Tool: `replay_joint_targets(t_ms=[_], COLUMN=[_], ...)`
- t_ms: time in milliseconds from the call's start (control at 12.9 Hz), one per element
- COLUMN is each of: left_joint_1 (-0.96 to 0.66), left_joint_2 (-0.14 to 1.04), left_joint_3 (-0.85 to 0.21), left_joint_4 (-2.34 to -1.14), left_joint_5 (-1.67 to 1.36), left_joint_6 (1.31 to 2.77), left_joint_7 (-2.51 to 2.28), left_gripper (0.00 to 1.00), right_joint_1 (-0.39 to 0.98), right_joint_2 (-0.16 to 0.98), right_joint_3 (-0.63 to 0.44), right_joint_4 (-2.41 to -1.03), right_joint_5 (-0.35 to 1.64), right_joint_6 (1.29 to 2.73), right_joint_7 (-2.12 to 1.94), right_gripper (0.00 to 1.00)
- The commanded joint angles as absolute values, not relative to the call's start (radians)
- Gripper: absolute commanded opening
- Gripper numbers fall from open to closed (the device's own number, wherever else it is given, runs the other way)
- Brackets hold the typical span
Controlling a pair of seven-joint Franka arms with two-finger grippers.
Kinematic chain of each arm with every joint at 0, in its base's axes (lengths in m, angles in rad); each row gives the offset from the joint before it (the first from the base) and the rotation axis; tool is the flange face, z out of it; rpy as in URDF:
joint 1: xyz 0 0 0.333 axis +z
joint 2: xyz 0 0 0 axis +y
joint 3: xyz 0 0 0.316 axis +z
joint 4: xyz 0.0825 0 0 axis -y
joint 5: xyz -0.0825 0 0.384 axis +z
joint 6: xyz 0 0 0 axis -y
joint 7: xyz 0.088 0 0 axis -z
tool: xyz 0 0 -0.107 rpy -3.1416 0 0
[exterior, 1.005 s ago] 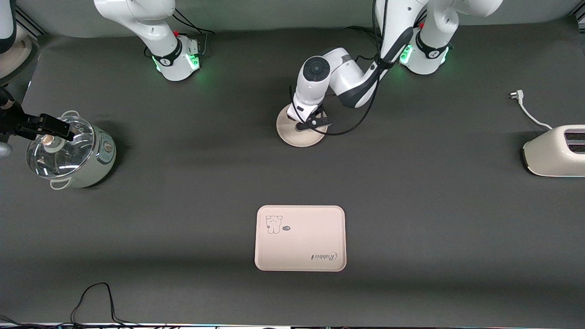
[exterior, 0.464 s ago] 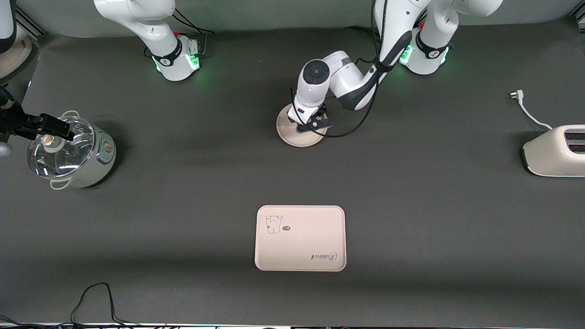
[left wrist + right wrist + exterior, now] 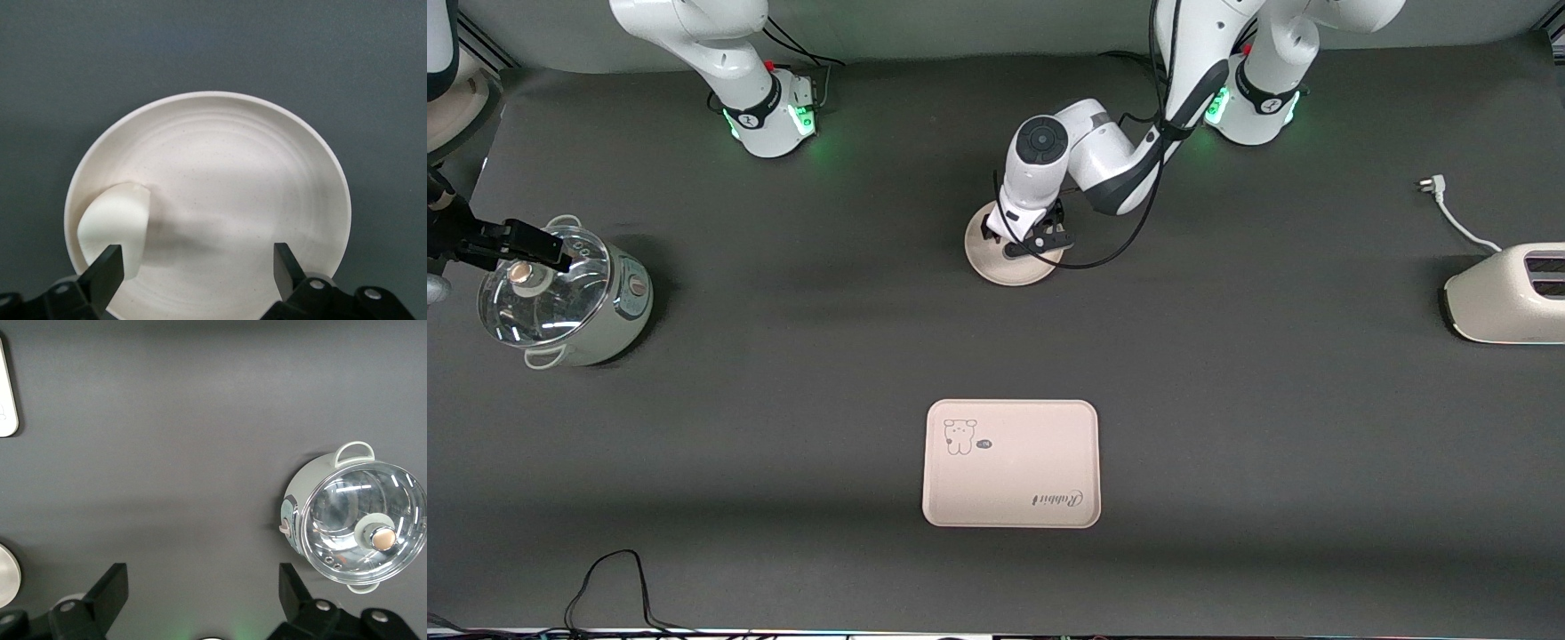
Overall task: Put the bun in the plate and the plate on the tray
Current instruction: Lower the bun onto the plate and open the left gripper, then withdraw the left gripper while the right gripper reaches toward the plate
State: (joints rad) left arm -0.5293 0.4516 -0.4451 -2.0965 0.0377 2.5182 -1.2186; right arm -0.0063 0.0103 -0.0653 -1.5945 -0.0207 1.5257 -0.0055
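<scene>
Starting with the front view, the plate (image 3: pixel 1014 253) is taken as the landmark. The left claw (image 3: pixel 1024 238) is seen low over the plate, reached in from the left arm's base. The tray (image 3: pixel 1011 463) lies on the desk (image 3: pixel 1227 427), nearer to the front camera than the plate and well apart from it. A lidded cooker pot (image 3: pixel 565 298) stands toward the right arm's end of the desk, a toaster (image 3: pixel 1507 293) toward the left arm's end. The right claw (image 3: pixel 511 244) is held above the pot; that arm is judged to be waiting.

In the left wrist view, the bun (image 3: pixel 115 225) is shown resting inside the plate (image 3: pixel 267 180), against its rim. The left claw (image 3: pixel 197 267) is spread wide, and nothing is held between its fingers (image 3: pixel 107 270).

In the right wrist view, the right claw (image 3: pixel 200 590) is likewise spread wide and empty, with the pot (image 3: pixel 353 527) below it.

The first step is judged complete. The plate transfer is in hand: a grip on the plate rim is called for, followed by a level carry to the tray so that the bun is not rolled off.
</scene>
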Motion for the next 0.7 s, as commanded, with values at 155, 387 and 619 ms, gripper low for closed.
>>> replay_joint_targets(t_ms=[155,387,619], left_joint_1=[-0.482,-0.338,-0.198], left_joint_2=[0.414,0.385,0.348], left_joint_3=[-0.382,-0.391,-0.390], left_joint_4=[-1.848,-1.721,-1.648], left_joint_5=[0.123,0.106,0.057], left_joint_6=[2.153,2.016,1.935], left_joint_7=[-1.197,-1.076,-0.917], left_gripper=[1.00,1.00,1.00], right_joint_1=[0.037,0.087,0.208], right_joint_2=[-0.066,-0.152,-0.199], right_joint_3=[-0.066,-0.067,-0.061], right_joint_4=[-1.679,-1.788,-1.856], right_joint_5=[-0.018,-0.003,0.040], right_joint_6=[1.552,1.601,1.621], right_joint_7=[-0.009,-0.003,0.138], right_gripper=[1.00,1.00,1.00])
